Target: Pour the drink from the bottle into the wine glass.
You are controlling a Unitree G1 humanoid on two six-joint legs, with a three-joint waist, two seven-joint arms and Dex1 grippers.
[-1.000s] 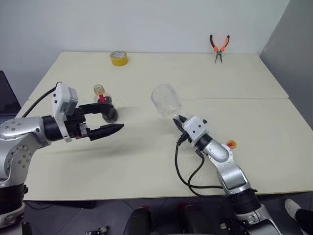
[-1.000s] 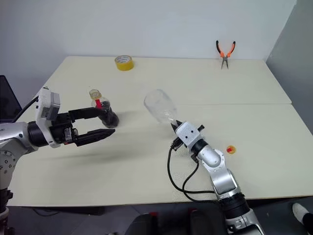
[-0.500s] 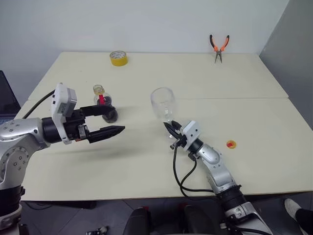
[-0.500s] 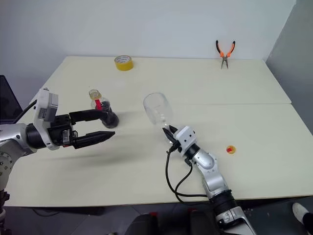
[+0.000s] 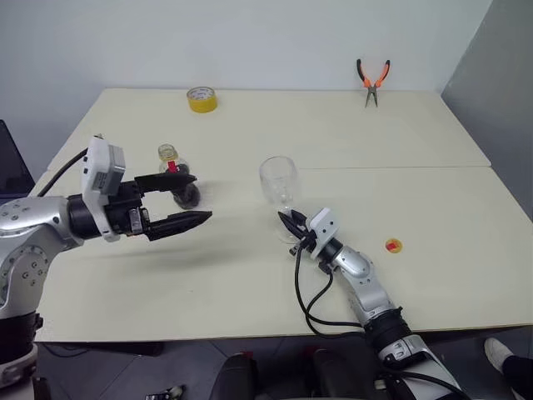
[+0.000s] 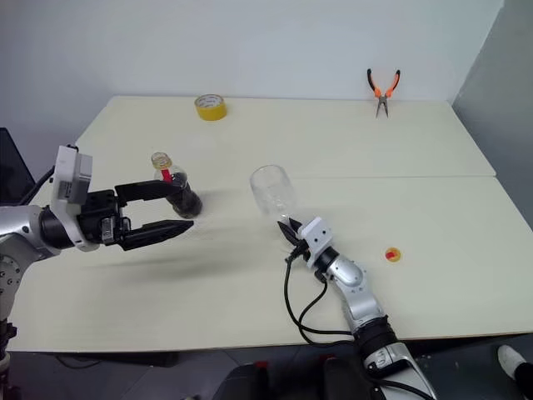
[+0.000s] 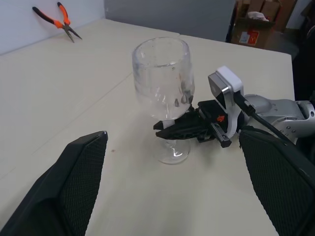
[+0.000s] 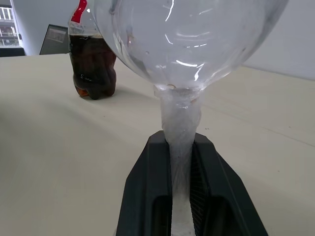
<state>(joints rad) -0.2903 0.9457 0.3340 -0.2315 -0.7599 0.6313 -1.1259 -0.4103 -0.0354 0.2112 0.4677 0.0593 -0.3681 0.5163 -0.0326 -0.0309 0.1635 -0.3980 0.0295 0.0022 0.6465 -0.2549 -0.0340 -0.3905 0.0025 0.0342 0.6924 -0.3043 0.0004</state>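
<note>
The wine glass [image 5: 278, 179] stands upright mid-table, clear and empty, with its foot [image 7: 173, 153] down at the tabletop. My right gripper [image 5: 291, 227] is shut on its thin stem [image 8: 180, 128], low and nearly level with the table. The bottle [image 5: 177, 179] stands to the left, with a yellowish top and a red label. Dark drink [image 8: 92, 69] fills its lower body. My left gripper [image 5: 202, 197] hovers open just in front of the bottle with nothing between its fingers. Its far finger [image 5: 166, 180] crosses in front of the bottle.
A yellow tape roll [image 5: 202, 98] and orange-handled pliers [image 5: 372, 79] lie at the table's far edge. A small yellow-and-red round thing [image 5: 393, 246] sits right of the glass. A dark laptop edge [image 5: 10, 167] shows at far left, and a cable [image 5: 312, 300] loops beside the right arm.
The right arm sank and brought the glass from a leftward tilt to upright, foot down at the table. The left gripper stayed put, open.
</note>
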